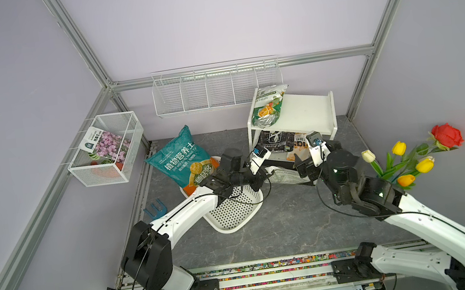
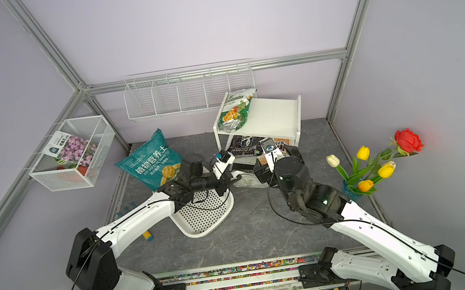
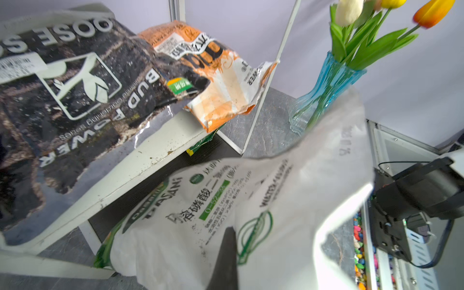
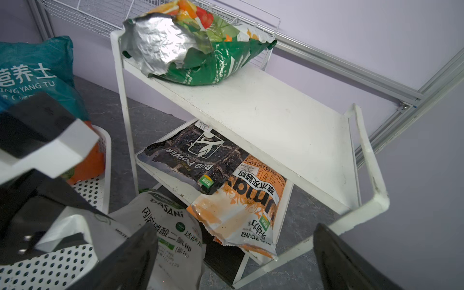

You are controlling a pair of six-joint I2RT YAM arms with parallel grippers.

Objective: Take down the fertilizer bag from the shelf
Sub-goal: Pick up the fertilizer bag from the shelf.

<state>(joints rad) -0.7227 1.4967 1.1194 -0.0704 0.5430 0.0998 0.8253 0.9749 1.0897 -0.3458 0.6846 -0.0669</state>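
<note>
Clenching an edge of the white printed plastic fertilizer bag point(image 3: 200, 213), the left gripper point(image 3: 226, 251) holds it low before the small white two-board shelf point(image 4: 263, 120), while the right gripper point(image 4: 234, 229) gapes empty. The step looks like the pull-out: next, drag the bag out onto the grey marbled bench point(image 1: 268, 238).

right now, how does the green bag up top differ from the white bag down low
The green bag is printed with fruit and shows silver foil; the white bag is plain with green lettering. The green bag lies on the shelf's top board, untouched; the white bag sits at the shelf's foot, pinched by the left claw. Both are crumpled soft pouches.
</note>
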